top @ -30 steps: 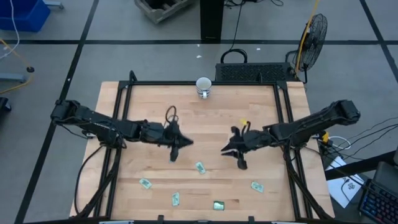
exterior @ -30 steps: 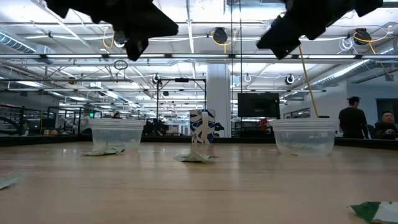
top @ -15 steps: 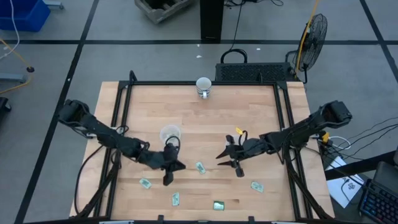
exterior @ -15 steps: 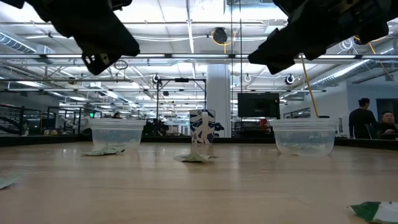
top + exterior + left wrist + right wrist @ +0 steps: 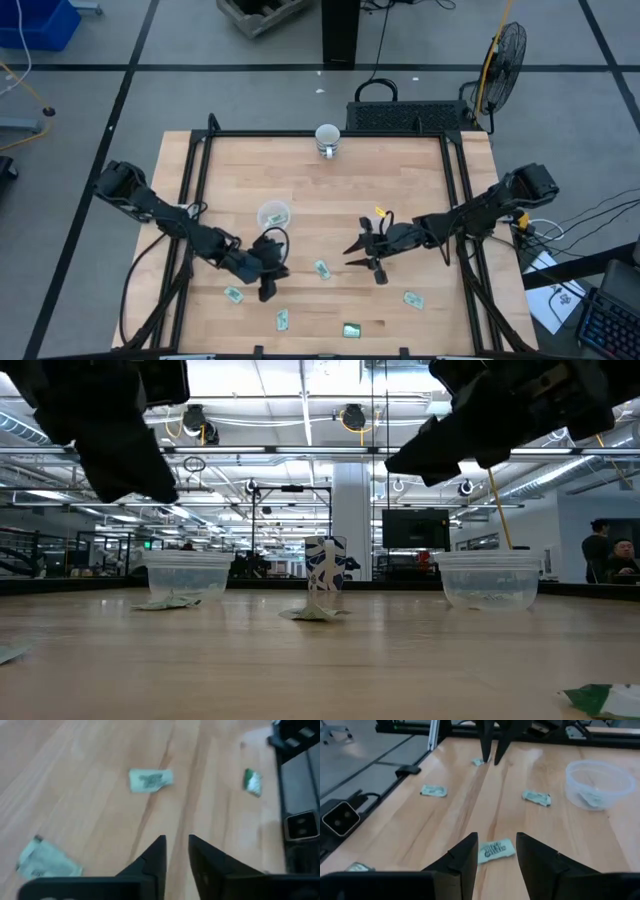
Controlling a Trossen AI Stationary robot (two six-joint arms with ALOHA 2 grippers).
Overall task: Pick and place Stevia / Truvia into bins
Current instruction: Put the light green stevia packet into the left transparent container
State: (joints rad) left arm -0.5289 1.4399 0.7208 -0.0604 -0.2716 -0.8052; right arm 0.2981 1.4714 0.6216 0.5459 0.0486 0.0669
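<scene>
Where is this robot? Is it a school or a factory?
It looks more like a big robot lab or workshop. Behind the wooden table the low view shows a wide hall with ceiling lights and pipes, a screen, and people at the side. A fan stands nearby.

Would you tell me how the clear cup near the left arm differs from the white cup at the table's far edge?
The clear cup is see-through and holds a sachet; the white cup is opaque, its contents unseen. The clear cup looks wider and lower. Both stand upright.
</scene>
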